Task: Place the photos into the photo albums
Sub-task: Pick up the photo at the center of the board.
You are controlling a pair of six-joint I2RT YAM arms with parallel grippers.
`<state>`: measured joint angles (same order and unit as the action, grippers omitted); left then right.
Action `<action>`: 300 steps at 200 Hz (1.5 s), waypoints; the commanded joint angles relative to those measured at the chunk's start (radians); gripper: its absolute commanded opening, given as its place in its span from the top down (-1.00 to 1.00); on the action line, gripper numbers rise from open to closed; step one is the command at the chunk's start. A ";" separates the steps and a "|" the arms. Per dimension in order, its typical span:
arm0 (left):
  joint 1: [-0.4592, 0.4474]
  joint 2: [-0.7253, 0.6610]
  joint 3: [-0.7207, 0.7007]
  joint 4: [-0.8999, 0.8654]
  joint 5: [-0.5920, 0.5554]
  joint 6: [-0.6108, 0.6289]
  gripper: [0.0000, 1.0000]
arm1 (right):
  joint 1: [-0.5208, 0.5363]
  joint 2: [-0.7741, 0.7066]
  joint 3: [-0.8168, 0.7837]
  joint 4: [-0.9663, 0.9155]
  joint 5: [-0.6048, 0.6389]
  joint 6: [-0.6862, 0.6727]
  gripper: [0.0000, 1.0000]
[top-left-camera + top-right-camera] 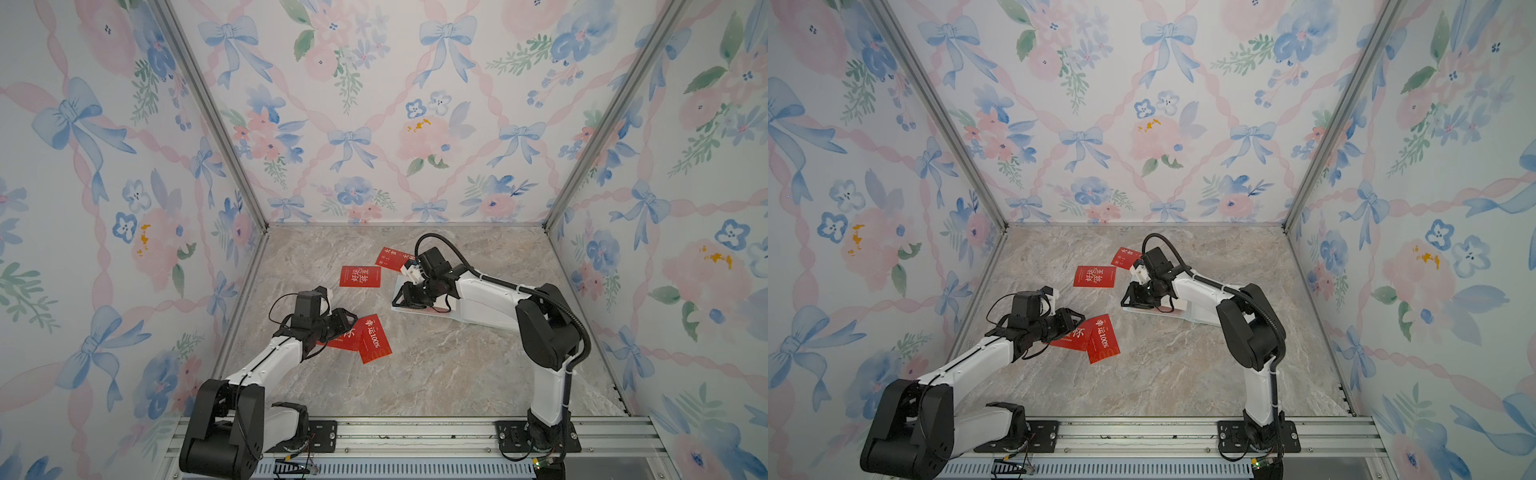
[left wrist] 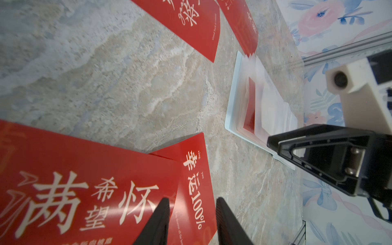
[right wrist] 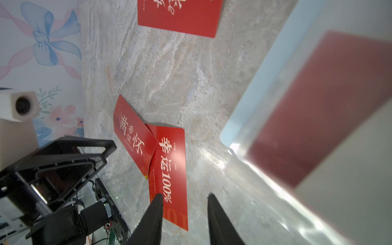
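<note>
I see left gripper (image 2: 192, 201) jaws apart above red cards (image 2: 84, 169) — right gripper (image 3: 185, 196) apart too, empty, at album (image 3: 269, 74).

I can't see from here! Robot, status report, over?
Left gripper open, empty, over two overlapping red cards. Right gripper open, empty, by the open album. One red card seen sleeved, four loose on the table. Overlap may hinder the pick.

red card (image 3: 167, 169): 幸运100% — xing yun | neighbouring red card (image 3: 133, 137): 满怀希望 | far red card (image 1: 386, 259): 大吉 — rest unreadable
</note>
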<state>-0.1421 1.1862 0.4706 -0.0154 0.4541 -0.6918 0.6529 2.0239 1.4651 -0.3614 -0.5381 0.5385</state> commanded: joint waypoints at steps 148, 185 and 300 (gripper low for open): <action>0.248 0.136 0.083 -0.119 -0.102 0.094 0.02 | 0.238 0.107 -0.071 0.294 -0.002 0.283 0.27; 0.249 0.092 0.047 -0.120 -0.165 0.095 0.02 | 0.261 0.116 -0.057 0.318 0.013 0.298 0.27; 0.240 0.104 0.026 -0.118 -0.243 0.062 0.06 | 0.258 0.114 -0.068 0.317 0.035 0.304 0.26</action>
<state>0.1024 1.2652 0.4953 -0.1215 0.1982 -0.6315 0.9108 2.1571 1.4044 -0.0505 -0.5182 0.8307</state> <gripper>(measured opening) 0.473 0.369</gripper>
